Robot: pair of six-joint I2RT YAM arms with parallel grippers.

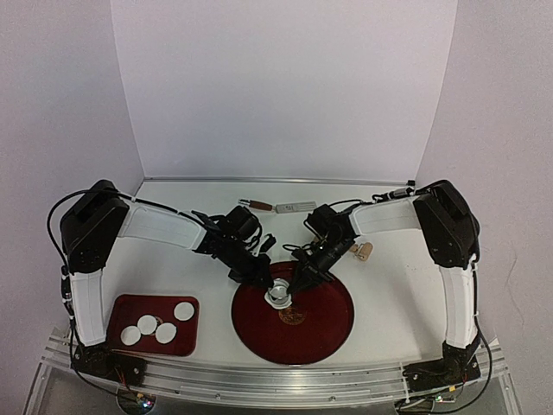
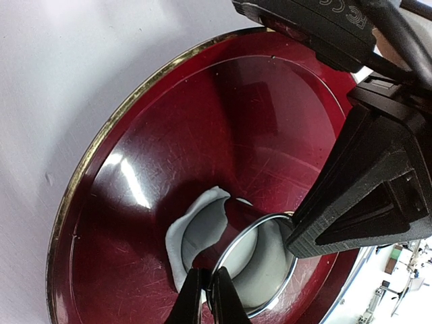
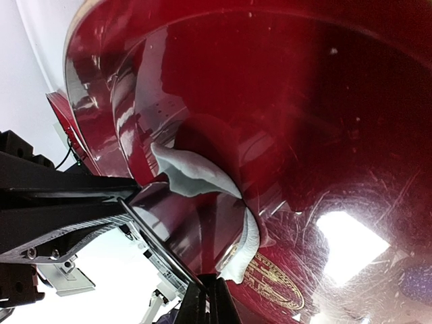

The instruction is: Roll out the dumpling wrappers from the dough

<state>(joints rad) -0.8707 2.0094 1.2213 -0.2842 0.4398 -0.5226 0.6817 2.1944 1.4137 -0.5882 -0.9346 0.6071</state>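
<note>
On the red plate (image 1: 333, 333), the metal ring's (image 2: 237, 243) rim is pinched by the left pincer (image 2: 208, 298) and touched by the fully closed right pincer (image 3: 210, 302).

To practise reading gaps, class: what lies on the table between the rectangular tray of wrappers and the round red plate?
Nothing: the top view shows only bare white table between the tray and the plate.

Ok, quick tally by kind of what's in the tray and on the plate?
wrappers: 4, in the tray
dough piece: 1, on the plate
ring: 1, on the plate
Total: 6
</note>
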